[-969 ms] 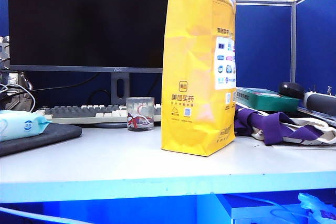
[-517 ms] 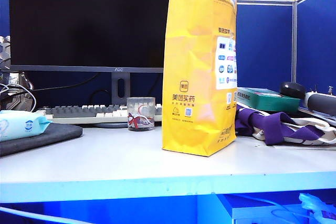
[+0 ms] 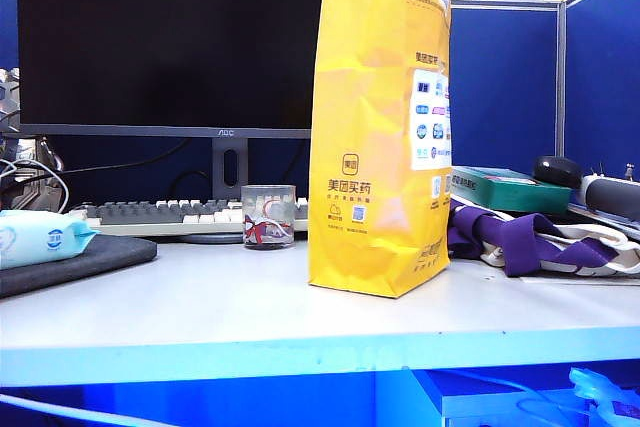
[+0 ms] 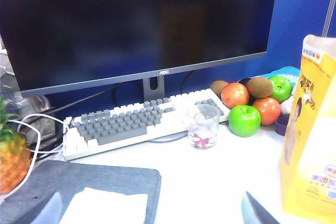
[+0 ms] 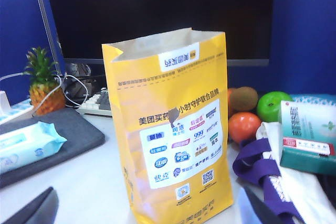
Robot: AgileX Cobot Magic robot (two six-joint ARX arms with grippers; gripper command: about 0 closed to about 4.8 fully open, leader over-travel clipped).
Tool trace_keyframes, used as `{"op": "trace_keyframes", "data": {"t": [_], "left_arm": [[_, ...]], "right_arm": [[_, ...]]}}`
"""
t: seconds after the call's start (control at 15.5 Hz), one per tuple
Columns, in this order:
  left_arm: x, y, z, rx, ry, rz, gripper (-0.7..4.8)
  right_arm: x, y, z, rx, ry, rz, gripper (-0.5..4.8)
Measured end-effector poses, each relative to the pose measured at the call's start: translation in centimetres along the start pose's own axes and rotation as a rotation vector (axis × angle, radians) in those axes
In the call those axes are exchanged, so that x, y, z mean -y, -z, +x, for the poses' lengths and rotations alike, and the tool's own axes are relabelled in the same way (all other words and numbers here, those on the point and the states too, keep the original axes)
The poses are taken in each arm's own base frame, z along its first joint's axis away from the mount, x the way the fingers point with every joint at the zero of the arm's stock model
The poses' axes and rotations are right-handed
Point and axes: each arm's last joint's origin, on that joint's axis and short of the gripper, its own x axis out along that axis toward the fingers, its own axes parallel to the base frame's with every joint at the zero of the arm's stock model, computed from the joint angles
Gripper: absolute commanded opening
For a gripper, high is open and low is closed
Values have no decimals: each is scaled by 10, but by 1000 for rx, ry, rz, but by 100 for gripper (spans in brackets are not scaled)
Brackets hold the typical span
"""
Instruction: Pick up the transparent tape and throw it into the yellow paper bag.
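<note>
The transparent tape shows in no view; I cannot tell whether it lies inside the yellow paper bag (image 3: 378, 137). The left pincer (image 4: 149, 214) hangs wide and empty over the table (image 3: 200, 312), facing the keyboard (image 4: 136, 121). The right pincer (image 5: 147, 211), also wide and empty, faces the bag's labelled side. Any drop should probably come straight down at the bag's mouth, since the bag looks easy to tip. From the bag, a glass cup (image 3: 268, 217) stands at 9 o'clock and a purple strap (image 3: 520, 237) at 3 o'clock.
</note>
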Motion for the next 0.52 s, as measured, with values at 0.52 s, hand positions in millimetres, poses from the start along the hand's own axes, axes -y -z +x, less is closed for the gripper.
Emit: {"op": "trace_keyframes", "data": {"t": [0.52], "left_arm": [[0,4,0,-45,4,1,479]], "right_arm": [[0,1,0,-6,3,7,449]]}}
